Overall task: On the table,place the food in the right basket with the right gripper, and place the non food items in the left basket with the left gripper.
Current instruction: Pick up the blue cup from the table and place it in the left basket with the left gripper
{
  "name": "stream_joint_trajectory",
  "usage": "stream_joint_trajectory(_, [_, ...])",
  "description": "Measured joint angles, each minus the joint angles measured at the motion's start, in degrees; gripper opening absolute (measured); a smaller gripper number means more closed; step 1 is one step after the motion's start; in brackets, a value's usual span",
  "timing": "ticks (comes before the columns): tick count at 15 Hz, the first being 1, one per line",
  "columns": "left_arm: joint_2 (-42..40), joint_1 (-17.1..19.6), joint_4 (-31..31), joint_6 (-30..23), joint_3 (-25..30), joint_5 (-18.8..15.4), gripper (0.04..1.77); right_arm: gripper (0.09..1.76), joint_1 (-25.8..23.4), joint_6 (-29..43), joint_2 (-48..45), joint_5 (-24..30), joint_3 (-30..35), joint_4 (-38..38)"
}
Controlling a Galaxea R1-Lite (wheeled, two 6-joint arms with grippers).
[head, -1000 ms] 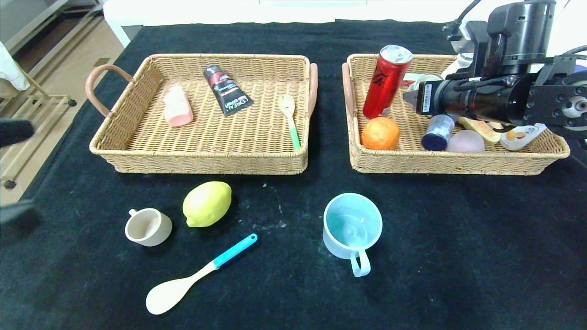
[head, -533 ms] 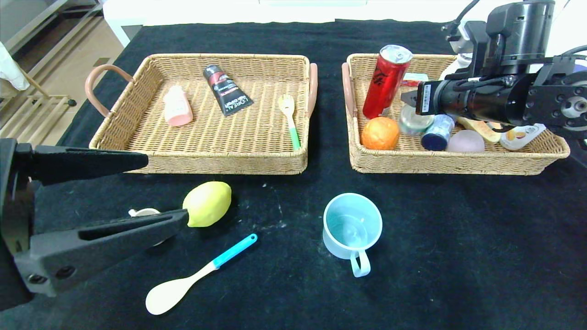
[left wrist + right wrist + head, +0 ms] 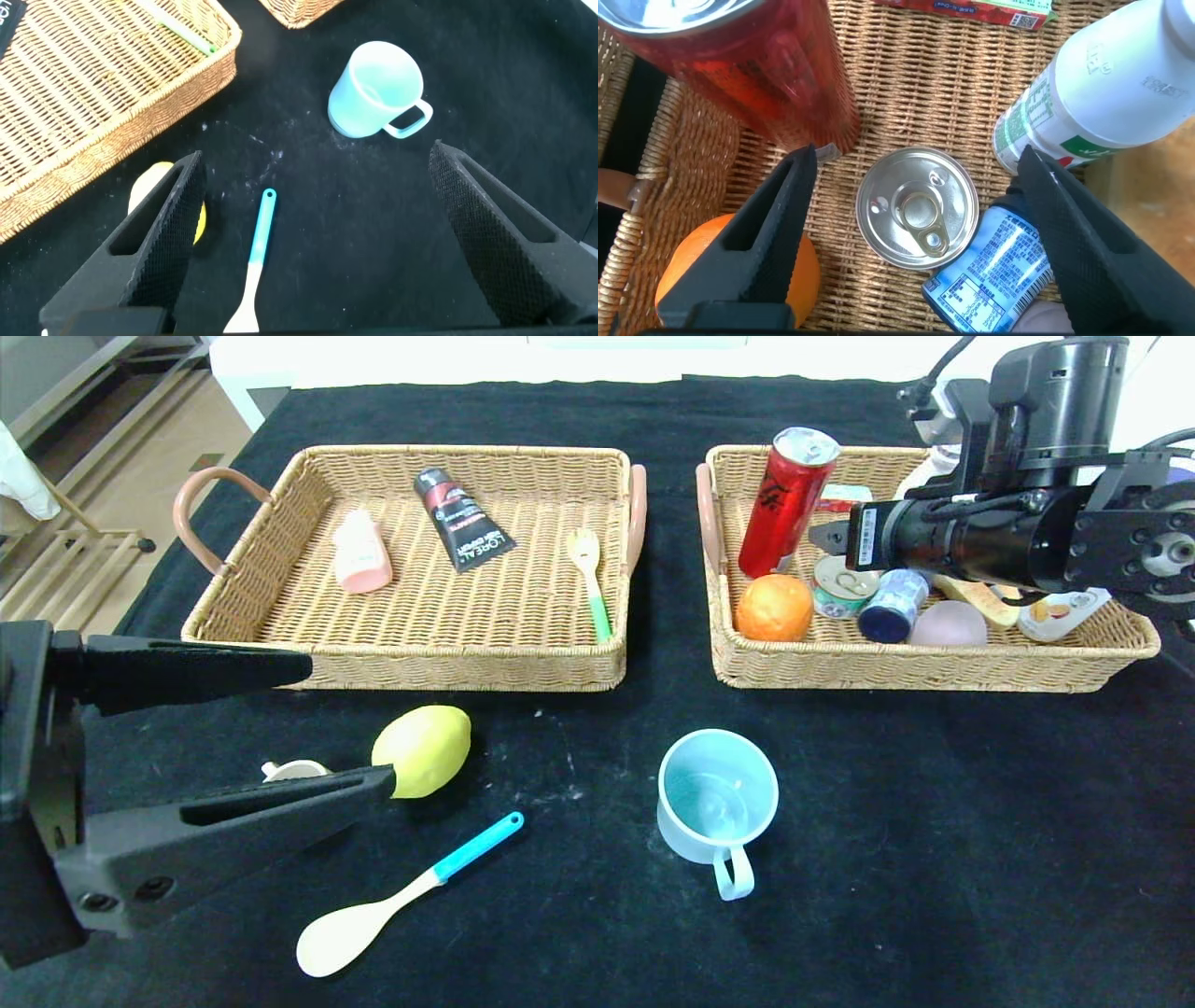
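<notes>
My left gripper (image 3: 350, 723) is open and empty low over the table's front left, its lower finger in front of a beige cup (image 3: 294, 769), which is mostly hidden. A yellow lemon (image 3: 422, 749) lies by its lower fingertip. In the left wrist view the gripper (image 3: 316, 159) spans a blue-handled spoon (image 3: 259, 247), with the light blue mug (image 3: 377, 79) beyond. My right gripper (image 3: 826, 537) is open above the right basket (image 3: 924, 667); in its wrist view (image 3: 917, 163) a tin can (image 3: 918, 207) stands free below it.
The left basket (image 3: 420, 658) holds a pink bottle (image 3: 362, 553), a black tube (image 3: 462, 518) and a fork (image 3: 590, 574). The right basket also holds a red can (image 3: 784, 499), an orange (image 3: 773, 608), a blue can (image 3: 892, 605) and a white bottle (image 3: 1102, 84).
My left gripper came in from the left, open, hiding most of the beige cup. My right gripper let go of the tin can, which now stands in the right basket beside the orange.
</notes>
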Motion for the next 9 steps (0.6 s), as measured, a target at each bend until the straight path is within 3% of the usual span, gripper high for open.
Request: stream_joint_trajectory(9, [-0.41, 0.00, 0.02, 0.00, -0.07, 0.02, 1.72, 1.67, 0.66, -1.29, -3.86, 0.83, 2.67, 0.60])
